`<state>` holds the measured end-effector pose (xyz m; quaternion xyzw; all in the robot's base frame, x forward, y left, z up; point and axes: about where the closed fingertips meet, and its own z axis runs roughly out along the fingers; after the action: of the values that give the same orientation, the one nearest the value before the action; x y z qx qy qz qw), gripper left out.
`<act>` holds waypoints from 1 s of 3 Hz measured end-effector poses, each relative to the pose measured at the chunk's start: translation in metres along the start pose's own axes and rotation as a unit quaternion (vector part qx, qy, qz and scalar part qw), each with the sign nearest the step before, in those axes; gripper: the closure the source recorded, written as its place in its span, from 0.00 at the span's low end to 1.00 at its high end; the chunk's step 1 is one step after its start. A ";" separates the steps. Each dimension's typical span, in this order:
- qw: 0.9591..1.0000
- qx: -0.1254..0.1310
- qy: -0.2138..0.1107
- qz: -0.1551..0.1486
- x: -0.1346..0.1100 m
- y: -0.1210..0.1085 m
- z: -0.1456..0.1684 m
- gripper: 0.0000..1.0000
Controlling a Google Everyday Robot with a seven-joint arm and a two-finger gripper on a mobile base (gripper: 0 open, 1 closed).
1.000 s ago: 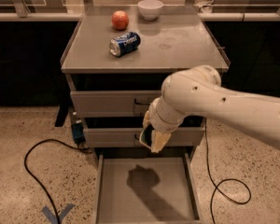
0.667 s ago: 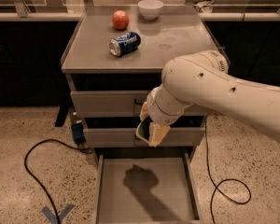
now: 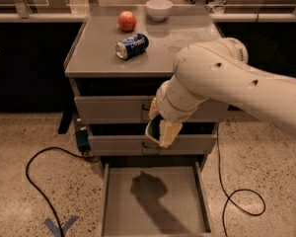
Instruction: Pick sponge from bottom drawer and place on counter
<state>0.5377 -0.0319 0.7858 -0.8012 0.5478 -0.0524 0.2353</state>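
The bottom drawer (image 3: 104,201) is pulled open; its grey floor shows only the arm's shadow. My gripper (image 3: 159,131) hangs above the drawer, in front of the middle drawer's face, pointing down. Its yellowish fingers (image 3: 168,132) are shut on a small dark block, the sponge (image 3: 152,129), which is mostly hidden between them. The counter (image 3: 187,43) is the grey top of the cabinet, above and behind the gripper. My big white arm crosses in from the right and hides the cabinet's right front.
On the counter lie a blue soda can (image 3: 131,46) on its side, a red apple (image 3: 127,20) and a white bowl (image 3: 159,9). Black cables (image 3: 32,174) run over the floor on both sides of the cabinet. Blue tape (image 3: 61,226) marks the floor.
My gripper has risen a little above the open drawer with the dark block in it, and the arm has swung up and closer to the camera.
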 end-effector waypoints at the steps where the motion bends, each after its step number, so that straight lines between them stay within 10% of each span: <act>1: 0.999 0.038 0.021 -0.016 -0.010 -0.042 -0.064 1.00; 3: 0.987 0.097 0.119 -0.043 0.009 -0.155 -0.151 1.00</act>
<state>0.6221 -0.0438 0.9849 -0.7853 0.5291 -0.2106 0.2428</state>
